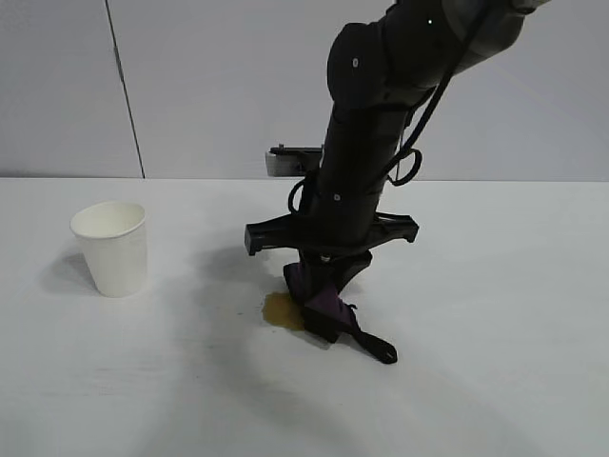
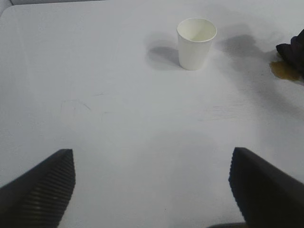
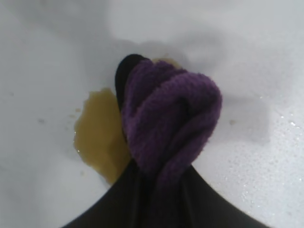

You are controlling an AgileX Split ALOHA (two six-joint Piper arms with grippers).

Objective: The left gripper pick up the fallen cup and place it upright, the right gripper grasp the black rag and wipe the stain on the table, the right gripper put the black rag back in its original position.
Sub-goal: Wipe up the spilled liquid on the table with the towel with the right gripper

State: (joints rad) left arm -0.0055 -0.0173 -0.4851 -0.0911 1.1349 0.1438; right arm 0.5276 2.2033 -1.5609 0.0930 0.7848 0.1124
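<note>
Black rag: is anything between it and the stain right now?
Nothing visible. The right gripper is shut on the black rag and has it down on the table at the stain, touching its edge. The cup stands upright well aside.

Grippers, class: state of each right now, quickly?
Left gripper: open, holding nothing.
Right gripper: shut on the black rag, at the stain.

A grey panelled wall [image 1: 219, 86] stands behind — one dark vertical seam.

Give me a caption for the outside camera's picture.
Right gripper presses the black rag onto the stain; the cup stands upright.
</note>
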